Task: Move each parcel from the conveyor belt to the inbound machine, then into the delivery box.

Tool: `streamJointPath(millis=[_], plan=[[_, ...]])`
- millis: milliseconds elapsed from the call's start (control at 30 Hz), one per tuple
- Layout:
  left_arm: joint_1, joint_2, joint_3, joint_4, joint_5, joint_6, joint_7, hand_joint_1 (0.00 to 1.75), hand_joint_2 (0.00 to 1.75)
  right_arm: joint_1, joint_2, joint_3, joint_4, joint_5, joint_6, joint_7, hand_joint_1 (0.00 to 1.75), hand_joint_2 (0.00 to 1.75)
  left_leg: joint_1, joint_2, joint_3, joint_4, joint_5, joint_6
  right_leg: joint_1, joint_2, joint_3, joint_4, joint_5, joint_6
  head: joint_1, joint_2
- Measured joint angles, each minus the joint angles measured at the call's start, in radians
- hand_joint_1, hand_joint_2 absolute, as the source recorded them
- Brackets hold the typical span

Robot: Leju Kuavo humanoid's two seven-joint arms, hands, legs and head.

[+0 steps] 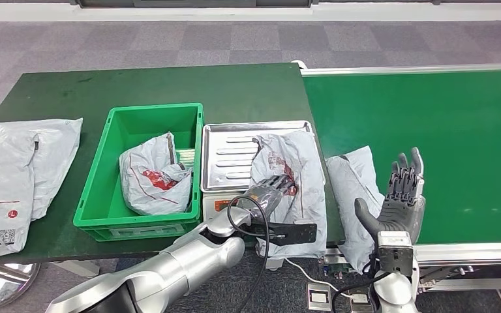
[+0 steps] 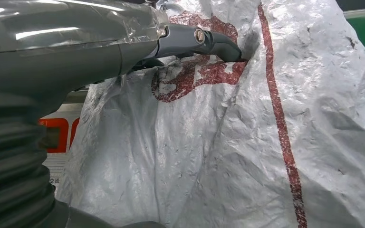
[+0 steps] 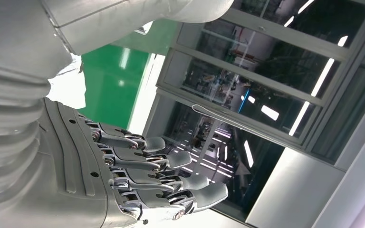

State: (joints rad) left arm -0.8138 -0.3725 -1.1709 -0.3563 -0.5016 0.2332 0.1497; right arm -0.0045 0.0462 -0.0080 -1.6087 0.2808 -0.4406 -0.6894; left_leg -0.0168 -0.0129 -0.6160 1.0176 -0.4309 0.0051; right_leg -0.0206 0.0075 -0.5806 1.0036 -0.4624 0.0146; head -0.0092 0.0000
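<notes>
On the green table, my left hand rests on the limp, slippery parcel at six o'clock; I'd pinch folds; right hand open.

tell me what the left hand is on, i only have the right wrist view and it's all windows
Observer: The left hand rests on a grey parcel with red print, lying on the metal tray of the inbound machine.
Operator: is it gripping yet
Observer: The left wrist view shows a fingertip pressed into a fold of the bag; a full grip cannot be confirmed.
Operator: anything in the box already
Observer: Yes, one crumpled grey parcel lies in the green delivery box.
Operator: more on the belt?
Observer: One grey parcel lies at the conveyor belt's near edge, beside the open right hand.
</notes>
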Motion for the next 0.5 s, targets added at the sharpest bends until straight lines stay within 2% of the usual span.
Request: streamJointPath(millis=[33, 167, 333, 500], plan=[[-0.001, 0.0, -0.001, 0.001, 0.0, 0.0, 0.001, 0.0, 1.75, 0.0, 0.0, 0.0, 0.0, 0.0, 0.0, 0.0, 0.0, 1.75, 0.0, 0.0, 0.0, 0.0, 0.0, 0.0, 0.0, 0.0, 0.0, 0.0, 0.0, 0.0, 0.0, 0.0], [-0.001, 0.0, -0.002, 0.002, 0.003, -0.004, -0.001, 1.75, 1.75, 0.0, 0.0, 0.0, 0.0, 0.0, 0.001, 0.001, 0.0, 1.75, 0.0, 0.0, 0.0, 0.0, 0.0, 0.0, 0.0, 0.0, 0.0, 0.0, 0.0, 0.0, 0.0, 0.0], [-0.016, 0.0, -0.001, 0.006, 0.023, -0.018, -0.046, 1.75, 1.75, 0.0, 0.0, 0.0, 0.0, 0.0, 0.013, 0.002, 0.0, 1.75, 0.0, -0.001, 0.001, 0.0, 0.0, 0.0, 0.0, 0.0, 0.002, 0.0, 0.0, 0.0, 0.0, 0.0], [-0.031, 0.0, -0.001, 0.009, 0.024, -0.018, -0.05, 1.75, 1.75, 0.0, 0.0, 0.0, 0.0, 0.0, 0.016, 0.002, 0.0, 1.75, 0.0, -0.001, 0.002, 0.0, 0.0, 0.0, 0.0, 0.0, 0.003, 0.0, 0.0, 0.0, 0.0, 0.0]])
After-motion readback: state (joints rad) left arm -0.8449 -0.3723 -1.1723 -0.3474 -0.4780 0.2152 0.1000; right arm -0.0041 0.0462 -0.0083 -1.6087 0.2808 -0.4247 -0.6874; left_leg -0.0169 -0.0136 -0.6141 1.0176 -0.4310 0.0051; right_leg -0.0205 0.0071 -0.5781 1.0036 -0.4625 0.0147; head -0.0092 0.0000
